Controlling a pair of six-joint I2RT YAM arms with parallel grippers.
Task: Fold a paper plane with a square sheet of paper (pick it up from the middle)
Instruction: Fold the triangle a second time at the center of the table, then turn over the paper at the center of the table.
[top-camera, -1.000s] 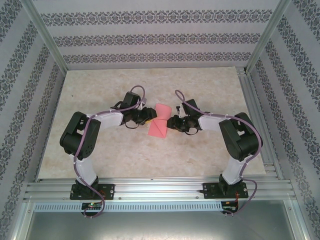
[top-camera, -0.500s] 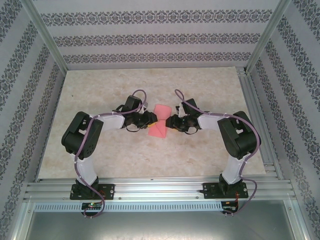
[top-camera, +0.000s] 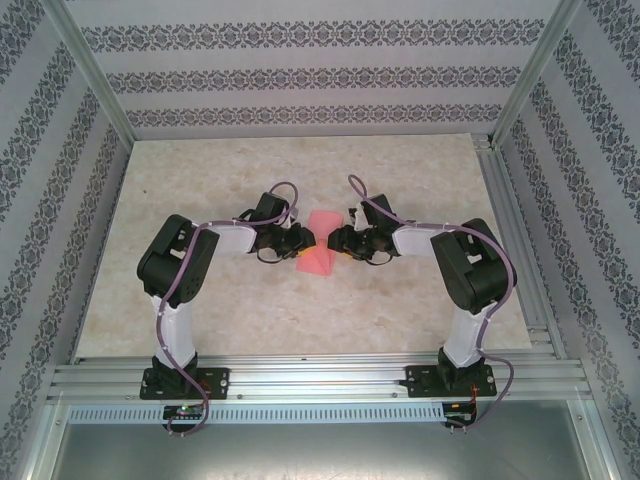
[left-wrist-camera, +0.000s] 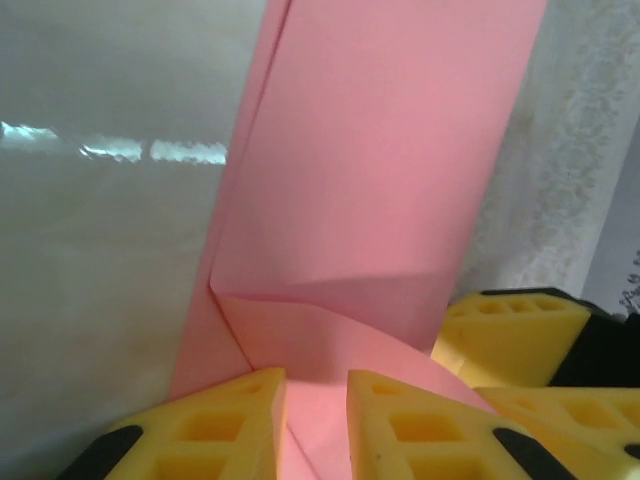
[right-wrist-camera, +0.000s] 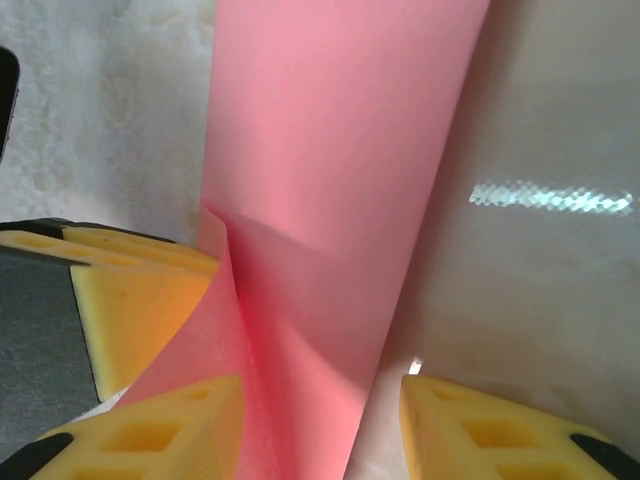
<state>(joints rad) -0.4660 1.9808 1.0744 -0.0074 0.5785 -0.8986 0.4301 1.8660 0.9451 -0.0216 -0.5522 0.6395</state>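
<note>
The left tool (left-wrist-camera: 316, 385) is narrowly straddling, perhaps pinching, the middle of the square sheet of paper (top-camera: 318, 262) to lift it, the right tool (right-wrist-camera: 320, 390) gaping beside.

The left arm (top-camera: 172, 325) and the right arm (top-camera: 462, 340) look alike: smooth white shells between bulky black joint housings, each on a black base plate (top-camera: 185, 381). A lilac cable (top-camera: 283, 185) runs loosely along each arm in loops. The fingers (left-wrist-camera: 225, 435) are yellow wedges with moulded rectangular pockets and black backing.
</note>
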